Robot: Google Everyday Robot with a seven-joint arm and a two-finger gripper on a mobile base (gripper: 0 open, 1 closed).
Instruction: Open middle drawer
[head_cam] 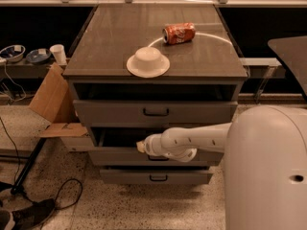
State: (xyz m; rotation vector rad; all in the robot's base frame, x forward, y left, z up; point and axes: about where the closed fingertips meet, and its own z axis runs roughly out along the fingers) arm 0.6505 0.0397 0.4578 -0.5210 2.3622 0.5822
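middle drawer = second of three grey fronts in the cabinet, sitting between the wider top drawer and the narrower bottom drawer. Its front stands a bit forward of the frame, with a dark gap showing above its upper edge. gripper is right at that upper edge, a little left of the drawer's centre, pointing left, at the line where the gap meets the front. The gripper is closed; can't tell whether it has hold of anything: only a pale rounded tip shows. The white arm runs in from the right across the right half of the drawer front and hides it. The drawer's black loop handle is mostly covered by the wrist, with just a sliver visible below it. Handles on the top and bottom drawers are in plain view. The white robot body fills the lower right and cuts off the cabinet's right flank. The counter carries a white upturned bowl near the front edge, a red can lying on its side further back, and a thin white arc beside the can; what the arc is, I can't say. A cardboard box leans on the cabinet's left side, a paper cup stands on a low shelf behind it, and black cables lie on the floor.
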